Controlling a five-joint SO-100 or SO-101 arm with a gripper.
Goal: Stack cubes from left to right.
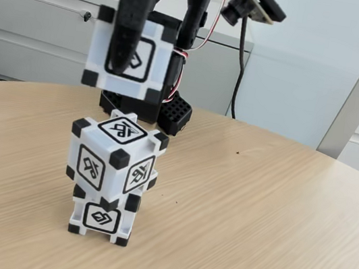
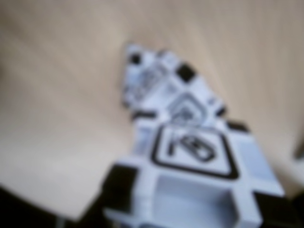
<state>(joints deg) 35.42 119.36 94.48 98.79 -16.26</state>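
Observation:
In the fixed view two white cubes with black corners stand stacked on the wooden table [image 1: 274, 225]. The bottom cube [image 1: 101, 218] faces the camera squarely, and the upper cube [image 1: 115, 155] sits on it turned at an angle. A third cube [image 1: 160, 60] hangs in the air above the stack, a little apart from it. My gripper [image 1: 125, 57] is shut on this cube, one black finger [image 1: 126, 30] lying across its front face and the other hidden behind. The blurred wrist view shows the held cube [image 2: 194, 156] close up, with the stack [image 2: 152, 78] beyond it.
The arm's black base [image 1: 176, 115] stands on the table just behind the stack. A black cable [image 1: 240, 69] hangs down behind it. Grey cabinets [image 1: 33, 23] and a pale wall lie beyond the table's far edge. Bare wood stretches to the right of the stack.

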